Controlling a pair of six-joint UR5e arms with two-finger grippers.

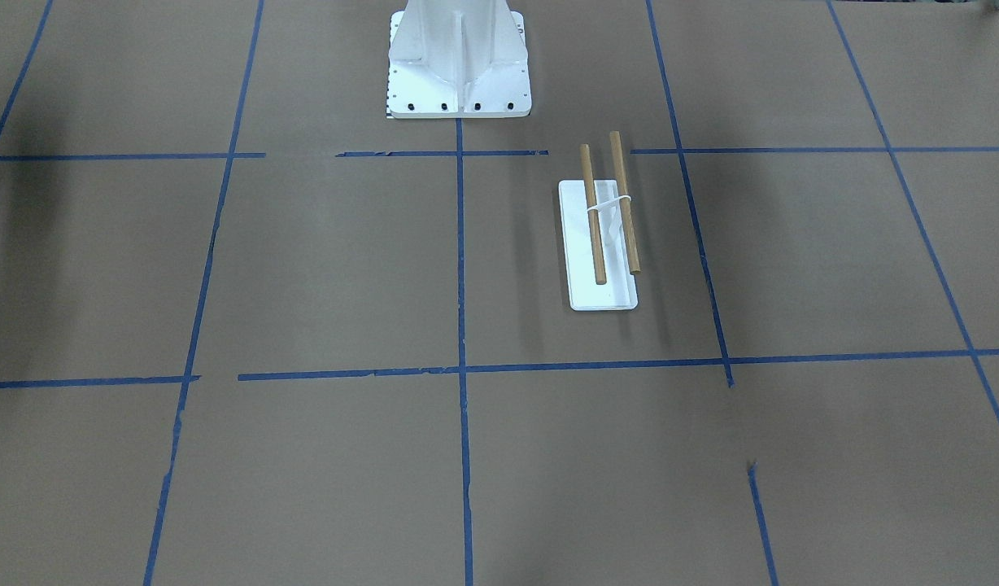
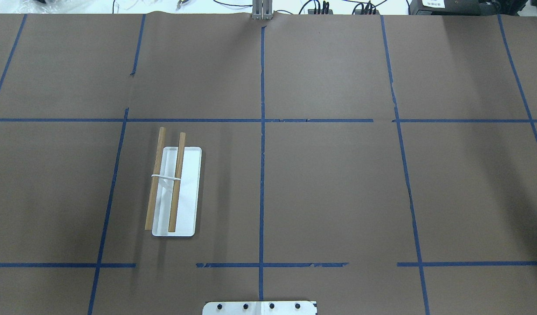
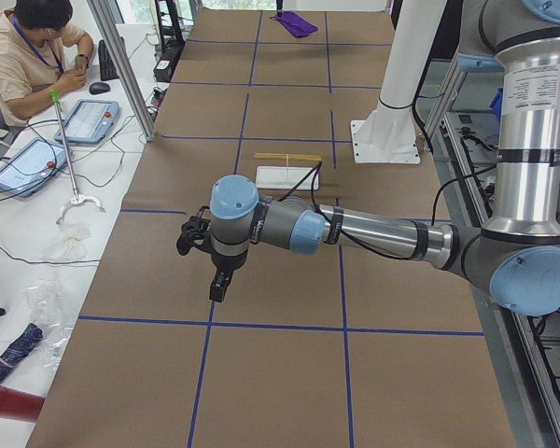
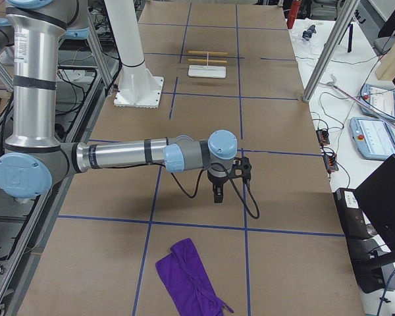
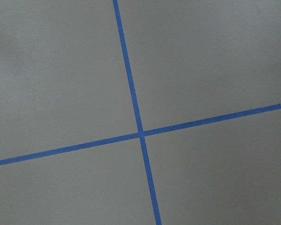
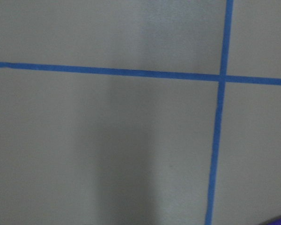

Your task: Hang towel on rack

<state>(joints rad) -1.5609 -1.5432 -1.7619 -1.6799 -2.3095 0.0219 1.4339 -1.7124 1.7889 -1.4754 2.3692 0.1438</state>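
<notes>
Silver arms [image 4: 118, 156], blue caps [image 4: 222, 145] (blk bands [image 4: 36, 84])

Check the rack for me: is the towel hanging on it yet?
No, both rods of the rack are bare, and the towel lies on the table well away from it.

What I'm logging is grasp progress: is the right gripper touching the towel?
Apart. The exterior right view shows bare brown table between the right gripper and the towel.
</notes>
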